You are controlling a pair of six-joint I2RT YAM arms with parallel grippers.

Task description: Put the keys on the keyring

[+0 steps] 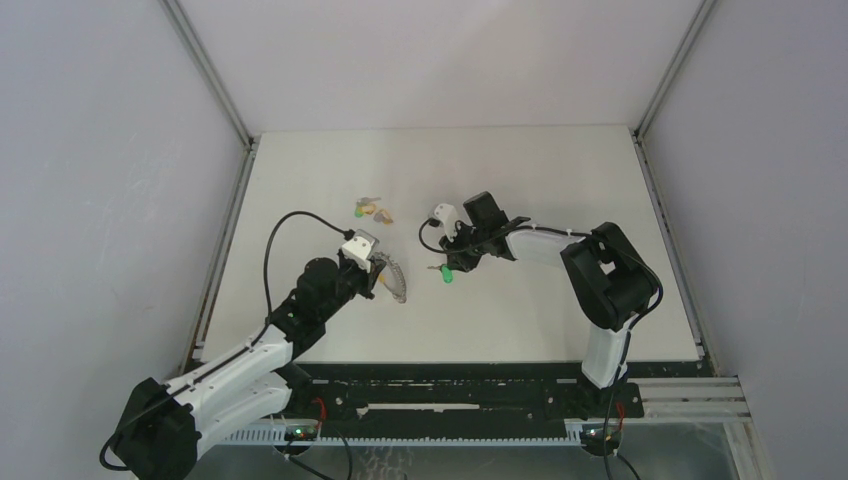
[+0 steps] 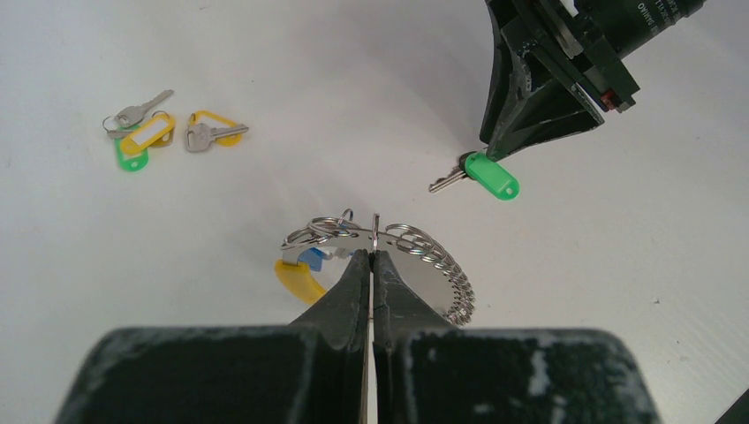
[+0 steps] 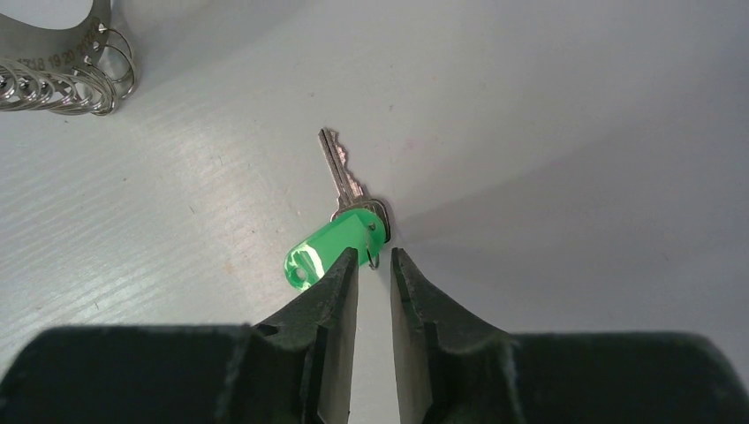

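Clamped edge-on between the pressed-together tips of the left gripper [image 2: 373, 258]: the large silvery-grey metal keyring [image 2: 424, 252], ribbed along one arc with small coil-like loops. From above, at 8 o'clock of the centre of the white table [image 1: 560, 180]. At the ring, at 8 o'clock of the pinch point in the left wrist view: a yellow plastic tag [image 2: 296, 281] with a blue piece [image 2: 311, 258] just beside it.

At 3 o'clock of the keyring from above, near but apart: a small metal key with a green plastic head [image 1: 447, 273], flat on the table. In the right wrist view, blade pointing to 11 o'clock, green head trailing to 8 o'clock. Down over its head end, the right gripper [image 3: 375, 258], fingers slightly spread, the key's little wire loop in the narrow gap between the tips, a sliver of table showing between loop and the 3 o'clock finger.

At 11 o'clock of the keyring from above, well apart from both grippers: loose keys with yellow and green plastic heads [image 1: 370, 210], clustered on the table.
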